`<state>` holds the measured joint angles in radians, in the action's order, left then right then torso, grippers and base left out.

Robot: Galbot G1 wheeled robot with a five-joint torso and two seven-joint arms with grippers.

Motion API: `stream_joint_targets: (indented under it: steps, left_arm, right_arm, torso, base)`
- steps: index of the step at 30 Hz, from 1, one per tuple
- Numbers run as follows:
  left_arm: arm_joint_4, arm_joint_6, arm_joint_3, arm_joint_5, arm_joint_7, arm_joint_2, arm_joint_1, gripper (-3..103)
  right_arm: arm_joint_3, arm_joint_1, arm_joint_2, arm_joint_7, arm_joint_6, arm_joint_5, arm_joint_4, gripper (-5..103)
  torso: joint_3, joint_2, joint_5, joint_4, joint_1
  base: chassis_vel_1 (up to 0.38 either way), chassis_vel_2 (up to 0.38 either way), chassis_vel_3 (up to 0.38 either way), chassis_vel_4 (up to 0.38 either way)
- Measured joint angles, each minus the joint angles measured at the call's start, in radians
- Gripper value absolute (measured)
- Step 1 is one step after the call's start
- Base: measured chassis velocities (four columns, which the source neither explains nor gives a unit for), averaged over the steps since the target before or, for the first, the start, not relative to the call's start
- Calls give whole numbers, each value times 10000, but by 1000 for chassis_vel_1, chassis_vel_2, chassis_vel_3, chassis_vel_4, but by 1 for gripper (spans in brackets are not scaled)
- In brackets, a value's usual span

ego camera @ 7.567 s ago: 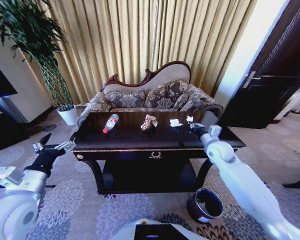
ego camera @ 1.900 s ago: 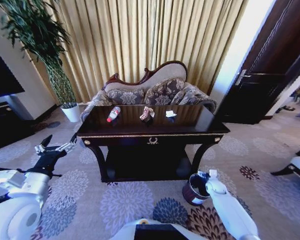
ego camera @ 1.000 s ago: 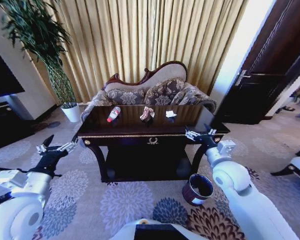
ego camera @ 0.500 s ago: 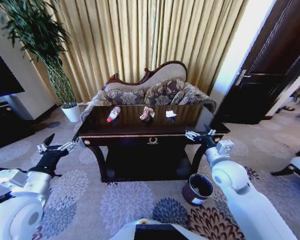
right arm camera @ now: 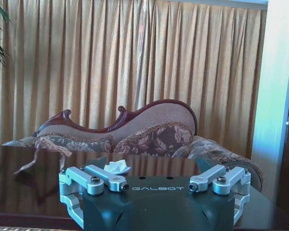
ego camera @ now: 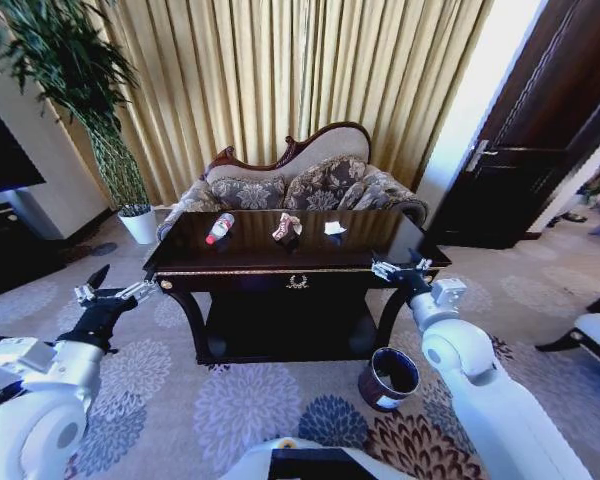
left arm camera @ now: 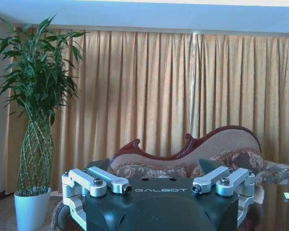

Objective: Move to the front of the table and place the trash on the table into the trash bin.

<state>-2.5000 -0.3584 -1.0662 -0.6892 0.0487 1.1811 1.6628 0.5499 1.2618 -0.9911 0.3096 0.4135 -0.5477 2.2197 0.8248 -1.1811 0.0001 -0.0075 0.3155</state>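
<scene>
So the right gripper (ego camera: 398, 268) was hanging at the front right corner of the table (ego camera: 280, 262), about level with the top edge, fingers spread apart with nothing between them. From the right wrist view the spread was clear, and past the gripper (right arm camera: 156, 185) a small white scrap (right arm camera: 116, 167) lay on the glossy tabletop (right arm camera: 19, 192), with the pink-white wrapper (right arm camera: 45, 147) off to one side.

The left gripper (ego camera: 108, 293) was parked out past the table's left end, over the carpet (ego camera: 250, 410), also spread wide and holding nothing. Its own wrist view showed the gripper (left arm camera: 159, 187) open too, facing the sofa (left arm camera: 192, 154) and the potted plant (left arm camera: 36, 120).

On the table itself, the trash sat in a row toward the back edge: the clear bottle (ego camera: 219, 227) with the red label lying on its side at the left, the crumpled wrapper (ego camera: 286, 227) in the middle, the white scrap (ego camera: 333, 228) to the right of it.

The trash bin (ego camera: 388, 379) stood on the carpet below the table's front right corner, right under the right arm.
</scene>
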Motion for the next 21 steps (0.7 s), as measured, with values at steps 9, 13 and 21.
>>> stream_joint_targets:
  steps: [9, 13, 21]
  left_arm:
    - [0, 28, 4, 3, -6, 60, 57, 100]
    - [1, 30, 4, 9, -6, 57, 69, 100]
    - [0, 63, -8, 13, -17, 64, 93, 100]
  right_arm:
    - [-102, -6, -36, -103, -316, 373, -253, 100]
    - [-122, -15, -68, -157, -318, 384, -262, 100]
    - [-130, -42, -85, -417, -408, 378, -340, 100]
  torso:
    - [1, 1, -1, 1, 1]
    - [0, 0, -6, 3, 1]
    - [1, 0, 1, 1, 1]
  base:
    - [-41, -48, 44, 52]
    - [0, 0, 0, 0]
    - [0, 0, 0, 0]
